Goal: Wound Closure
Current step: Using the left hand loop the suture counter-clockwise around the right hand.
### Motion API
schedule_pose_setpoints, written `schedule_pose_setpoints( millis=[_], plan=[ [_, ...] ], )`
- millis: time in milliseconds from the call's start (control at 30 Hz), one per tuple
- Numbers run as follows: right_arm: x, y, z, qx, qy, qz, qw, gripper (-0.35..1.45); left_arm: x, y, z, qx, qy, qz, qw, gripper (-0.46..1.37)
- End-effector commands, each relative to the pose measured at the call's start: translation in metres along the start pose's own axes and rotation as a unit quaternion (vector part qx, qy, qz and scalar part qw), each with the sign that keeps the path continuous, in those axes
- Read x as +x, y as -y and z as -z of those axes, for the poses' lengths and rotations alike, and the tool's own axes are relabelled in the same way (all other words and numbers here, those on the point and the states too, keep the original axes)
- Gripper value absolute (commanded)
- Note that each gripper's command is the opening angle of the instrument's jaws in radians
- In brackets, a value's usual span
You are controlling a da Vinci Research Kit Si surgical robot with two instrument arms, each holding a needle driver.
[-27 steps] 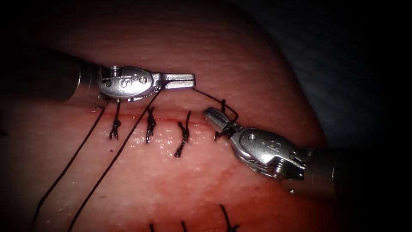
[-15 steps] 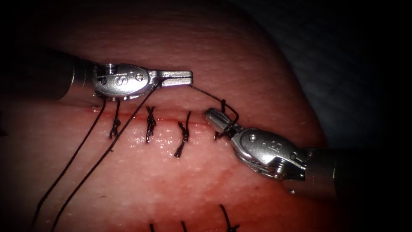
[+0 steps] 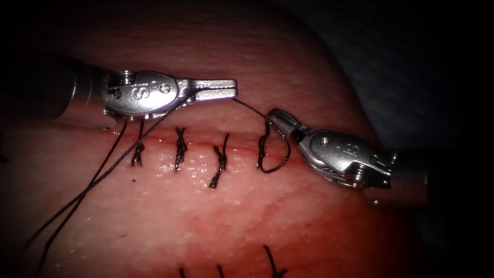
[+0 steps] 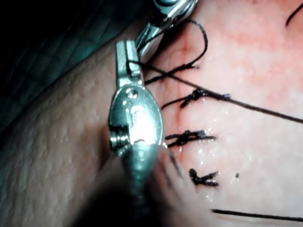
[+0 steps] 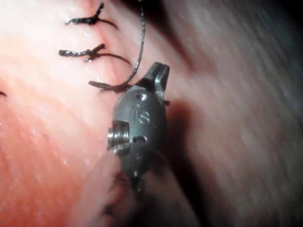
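The left tool [image 3: 229, 88] holds the thread [image 3: 246, 106] in closed jaws, above the cut [image 3: 200, 144]. The right tool [image 3: 276, 117] is empty, beside the loose loop [image 3: 272, 149]. To seat this loop well, both ends should get even tension.

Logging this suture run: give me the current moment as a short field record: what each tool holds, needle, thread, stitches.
left tool: jaws shut on thread
right tool: jaws shut, empty
needle: cannot tell where
thread: loose loop across the cut, at its right end
stitches: three tied, left of the loop
tissue: wet with red fluid
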State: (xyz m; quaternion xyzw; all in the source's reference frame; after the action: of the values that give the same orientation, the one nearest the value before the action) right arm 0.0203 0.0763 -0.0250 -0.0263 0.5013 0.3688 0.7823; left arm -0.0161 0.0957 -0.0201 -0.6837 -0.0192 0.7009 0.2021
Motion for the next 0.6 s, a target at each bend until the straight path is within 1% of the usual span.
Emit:
schedule_pose_setpoints(
  millis=[33, 133, 167, 233, 267, 333, 433, 467, 500, 533, 600],
  plan=[
    [0.0, -0.0004, -0.0004, 0.019, -0.008, 0.001, 1.0, -0.35, 0.0002, 0.0, -0.0006, -0.015, -0.01, 0.003, 0.9998, -0.35],
    [0.0, -0.0007, -0.0009, 0.047, -0.016, 0.006, 0.999, -0.35, 0.0007, 0.0001, -0.0013, -0.025, -0.021, 0.004, 0.9995, -0.35],
    [-0.0001, -0.0009, -0.0011, 0.064, -0.023, 0.007, 0.998, -0.35, 0.0009, 0.0003, -0.0016, -0.031, -0.026, 0.005, 0.9992, -0.35],
    [-0.0002, -0.0009, -0.0012, 0.076, -0.028, 0.008, 0.997, -0.35, 0.001, 0.0005, -0.0018, -0.034, -0.029, 0.01, 0.9989, -0.35],
    [-0.0002, -0.0007, -0.0013, 0.099, -0.038, 0.01, 0.994, -0.35, 0.001, 0.001, -0.0019, -0.037, -0.032, 0.011, 0.9987, -0.35],
    [-0.0003, -0.0005, -0.0014, 0.119, -0.046, 0.011, 0.992, -0.35, 0.0008, 0.0014, -0.002, -0.038, -0.033, 0.012, 0.9987, -0.35],
    [-0.0005, 0.0006, -0.0018, 0.156, -0.062, 0.014, 0.986, -0.35, 0.0001, 0.0027, -0.0024, -0.042, -0.036, 0.018, 0.9983, -0.35],
    [-0.0005, 0.0007, -0.0018, 0.158, -0.063, 0.014, 0.985, -0.35, 0.0, 0.0028, -0.0024, -0.042, -0.036, 0.018, 0.9983, -0.35],
    [-0.0005, 0.0013, -0.002, 0.174, -0.072, 0.015, 0.982, -0.35, -0.0007, 0.0035, -0.0026, -0.044, -0.038, 0.02, 0.9981, -0.35],
    [-0.0005, 0.0015, -0.0021, 0.178, -0.077, 0.015, 0.981, -0.35, -0.0009, 0.0037, -0.0027, -0.045, -0.038, 0.023, 0.998, -0.35],
    [-0.0005, 0.002, -0.0022, 0.186, -0.098, 0.015, 0.978, -0.35, -0.0017, 0.0041, -0.0029, -0.045, -0.04, 0.023, 0.9979, -0.35]
  ],
)
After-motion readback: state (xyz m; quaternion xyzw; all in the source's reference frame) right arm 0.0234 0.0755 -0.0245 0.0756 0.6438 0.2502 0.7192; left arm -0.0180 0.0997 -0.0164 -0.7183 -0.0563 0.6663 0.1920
